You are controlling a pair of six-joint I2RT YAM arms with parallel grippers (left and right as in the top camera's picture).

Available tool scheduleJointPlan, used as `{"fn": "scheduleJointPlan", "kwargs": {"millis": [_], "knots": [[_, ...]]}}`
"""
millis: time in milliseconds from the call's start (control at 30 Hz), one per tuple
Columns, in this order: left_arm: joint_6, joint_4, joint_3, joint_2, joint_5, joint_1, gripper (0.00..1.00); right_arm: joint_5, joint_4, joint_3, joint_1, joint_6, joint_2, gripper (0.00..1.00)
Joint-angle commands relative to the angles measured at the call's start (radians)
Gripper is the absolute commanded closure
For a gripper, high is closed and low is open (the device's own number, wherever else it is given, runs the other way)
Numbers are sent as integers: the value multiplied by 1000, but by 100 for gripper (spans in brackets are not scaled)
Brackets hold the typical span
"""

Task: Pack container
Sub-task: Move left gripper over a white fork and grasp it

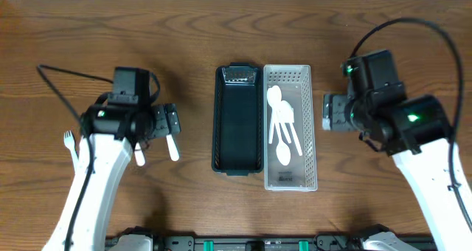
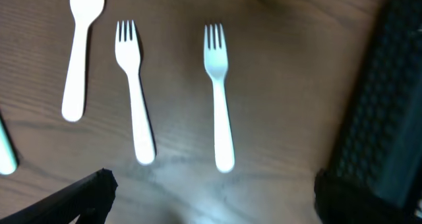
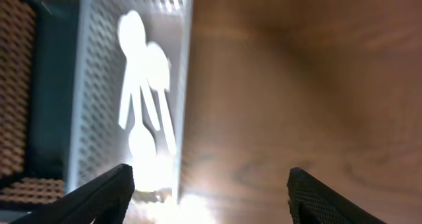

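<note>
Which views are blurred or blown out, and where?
Overhead: sharp and evenly lit, spoons readable in the white basket. Left wrist: forks fairly clear, dark basket at right soft, glare on the table near the bottom edge. Right wrist: smeared throughout, spoons overexposed, glare at the white basket's near end.

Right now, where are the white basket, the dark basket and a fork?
white basket [image 1: 313, 125], overhead view, on its right wall.
dark basket [image 1: 237, 133], overhead view, on its bare floor.
fork [image 2: 221, 118], left wrist view, on its handle.
</note>
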Motion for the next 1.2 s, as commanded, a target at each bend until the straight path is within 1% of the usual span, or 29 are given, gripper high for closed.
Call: {"fn": "scheduleJointPlan", "kwargs": {"millis": [0,200,300,367,500,700,1167], "knots": [[-52,22,55,116,-34,-1,2,14,9,-60,-14,-9,-3,22],[-69,65,121,347,-37,10,2,14,34,-126,-14,-9,-3,21],[-80,95,121,410,-28,31,2,14,27,-126,-14,-9,-3,21],[-80,101,121,444,9,45,2,14,27,-126,-14,-10,-3,20],[-72,103,115,495,50,59,2,14,30,-126,-14,-10,-3,19],[-10,103,115,543,104,60,2,14,30,-126,-14,-9,-3,19],[-8,118,90,625,106,60,2,14,16,-126,-14,-9,-3,19]]}}
